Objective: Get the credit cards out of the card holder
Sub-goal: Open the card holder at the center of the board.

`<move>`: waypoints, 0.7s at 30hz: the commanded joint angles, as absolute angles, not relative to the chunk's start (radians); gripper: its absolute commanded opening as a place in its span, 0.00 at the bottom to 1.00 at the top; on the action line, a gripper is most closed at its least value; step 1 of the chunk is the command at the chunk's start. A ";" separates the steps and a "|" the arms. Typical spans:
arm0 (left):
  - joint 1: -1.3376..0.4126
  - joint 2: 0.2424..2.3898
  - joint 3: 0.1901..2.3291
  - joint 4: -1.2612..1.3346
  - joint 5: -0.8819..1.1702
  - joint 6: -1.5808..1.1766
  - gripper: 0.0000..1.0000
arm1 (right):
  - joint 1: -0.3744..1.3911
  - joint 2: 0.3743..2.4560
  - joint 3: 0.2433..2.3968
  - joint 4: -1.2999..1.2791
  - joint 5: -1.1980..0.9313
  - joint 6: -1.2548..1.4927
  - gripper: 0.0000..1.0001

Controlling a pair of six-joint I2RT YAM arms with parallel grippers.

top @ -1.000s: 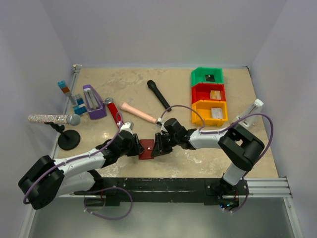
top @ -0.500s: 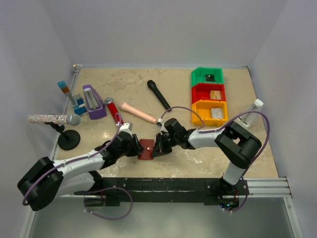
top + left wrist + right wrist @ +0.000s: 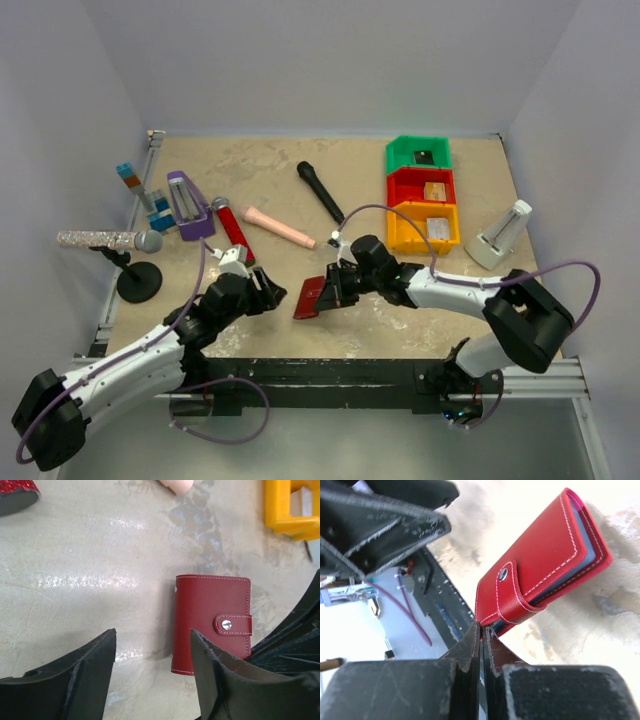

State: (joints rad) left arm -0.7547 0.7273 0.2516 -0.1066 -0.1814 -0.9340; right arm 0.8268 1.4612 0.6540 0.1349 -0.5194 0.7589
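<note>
The dark red card holder (image 3: 311, 296) is closed, its snap tab fastened, and it is tilted up off the table. My right gripper (image 3: 335, 288) is shut on its lower edge (image 3: 481, 630). In the right wrist view the holder (image 3: 545, 565) shows pale blue sleeves (image 3: 580, 566) at its open side. My left gripper (image 3: 270, 293) is open and empty, just left of the holder (image 3: 212, 622), with the left gripper's jaws (image 3: 153, 635) wide apart. A black card (image 3: 424, 157), a tan card (image 3: 434, 190) and a silver-grey card (image 3: 437, 228) lie in the bins.
Green (image 3: 403, 158), red (image 3: 404, 190) and yellow (image 3: 406, 232) bins stand at the back right. A red microphone (image 3: 230, 228), a black microphone (image 3: 320, 192), a pink cylinder (image 3: 280, 227), a purple object (image 3: 188, 205), a glitter microphone on a stand (image 3: 100, 240) and a white stand (image 3: 500, 232) lie around.
My left gripper has let go of the holder and moved up. My right gripper has tilted the holder up and shifted it slightly right.
</note>
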 commanded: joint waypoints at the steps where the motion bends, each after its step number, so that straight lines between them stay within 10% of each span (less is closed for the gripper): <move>1: -0.744 0.603 0.239 -0.138 -0.213 -0.953 0.69 | 0.821 1.338 0.655 0.042 -0.566 0.658 0.00; 8: -0.739 0.459 0.279 -0.143 -0.147 -0.914 0.90 | 0.819 1.125 0.716 -0.184 -0.601 0.571 0.00; 21: -0.738 0.560 0.180 0.418 0.232 -0.953 0.92 | 0.819 0.884 0.790 -0.371 -0.689 0.508 0.00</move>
